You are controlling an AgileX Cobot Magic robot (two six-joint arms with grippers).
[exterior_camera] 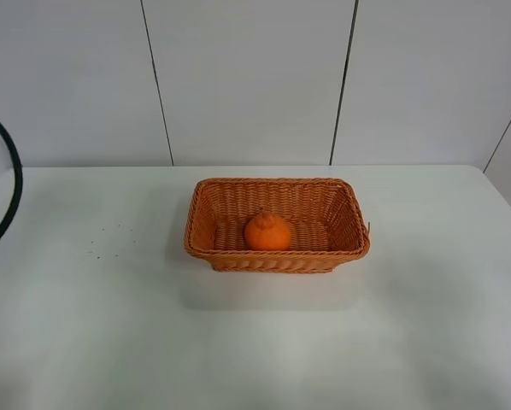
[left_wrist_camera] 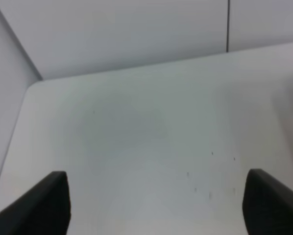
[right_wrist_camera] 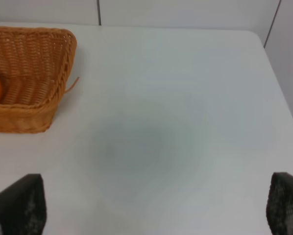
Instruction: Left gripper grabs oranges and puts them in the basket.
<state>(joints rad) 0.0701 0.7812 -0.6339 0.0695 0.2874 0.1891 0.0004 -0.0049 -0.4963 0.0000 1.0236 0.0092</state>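
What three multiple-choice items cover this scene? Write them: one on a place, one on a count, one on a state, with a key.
1. Where is the orange?
A. On the bare table
B. Inside the basket
C. Held in a pincer

2. How many oranges show?
A. One
B. Two
C. Three

3. How does the left pincer stand?
A. Shut on the orange
B. Shut on the basket rim
C. Open, holding nothing

Key: 1 B, the fruit sits on the basket's woven floor in the high view. 2 A, only one orange appears in any view. 3 C, its two dark fingers stand wide apart over bare table in the left wrist view.
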